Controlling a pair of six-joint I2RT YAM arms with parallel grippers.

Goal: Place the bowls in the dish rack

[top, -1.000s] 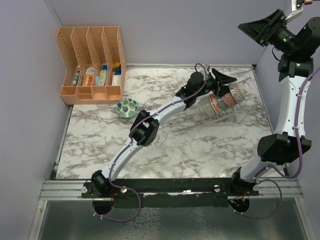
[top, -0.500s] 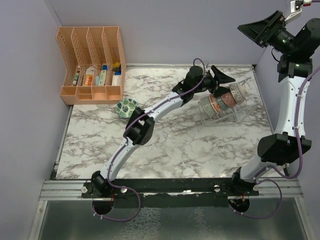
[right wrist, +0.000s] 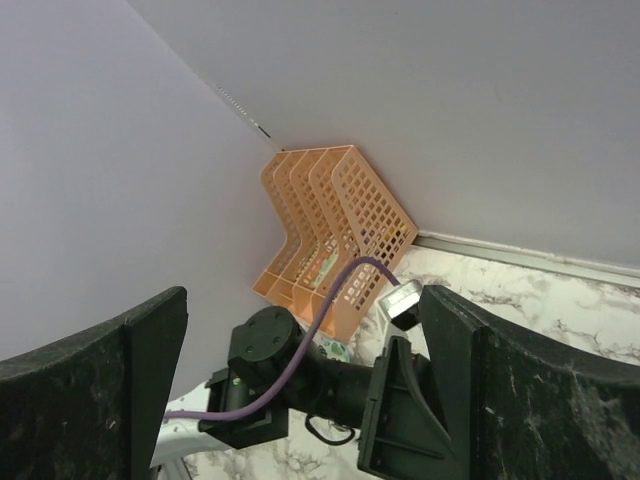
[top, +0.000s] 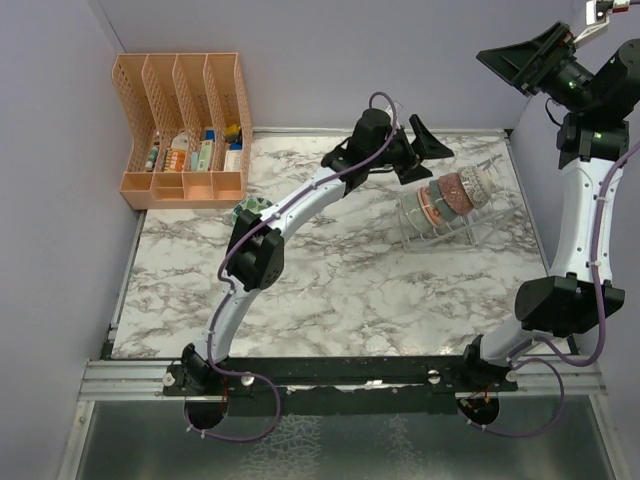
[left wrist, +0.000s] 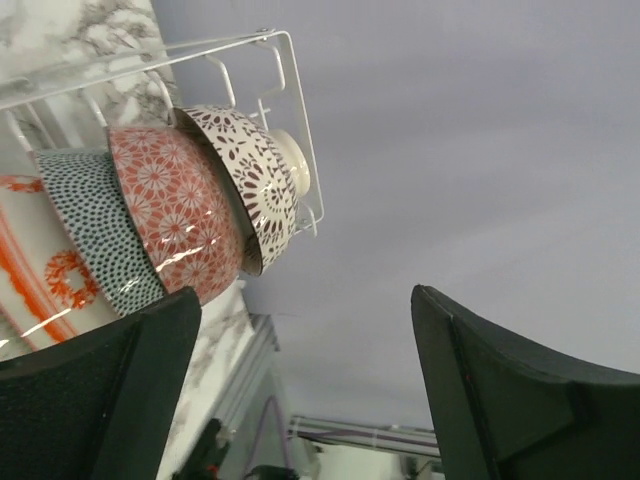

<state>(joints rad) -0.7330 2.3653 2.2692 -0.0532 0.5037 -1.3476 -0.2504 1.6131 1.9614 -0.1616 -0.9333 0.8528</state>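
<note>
left gripper (top: 418,152) hangs released above the far end of the marble table (top: 350,290), its fingers (left wrist: 100,390) spread wide and gripping nothing, just left of and apart from the dish rack (top: 488,205). the rack sits at the table's far right, near the back wall. seen from the left wrist, its thin white wires (left wrist: 290,90) hold five bowls on edge, packed rim against rim. they are a pink-white lattice bowl (left wrist: 245,170) at the end of the row, a red-orange bowl (left wrist: 175,215) next to it, a dotted blue-grey bowl (left wrist: 95,230) after that, a white bowl with orange markings (left wrist: 30,260), and a sliver of another at the frame's left edge. from above the row (top: 450,195) reads as a tight stack, and an exact count cannot be made from there.

a green-leaf bowl (top: 246,208) rests on the table well apart from the rack, just in front of the orange file organizer (top: 185,125) in the far left corner. the left arm (top: 290,215) runs diagonally from its base to the rack side, and its elbow joint covers part of that bowl in the overhead view.

right gripper (top: 525,58) is raised high by the right wall, clear of the table, its jaws wide apart and empty. its camera looks down over the left arm toward the organizer (right wrist: 335,230).
</note>
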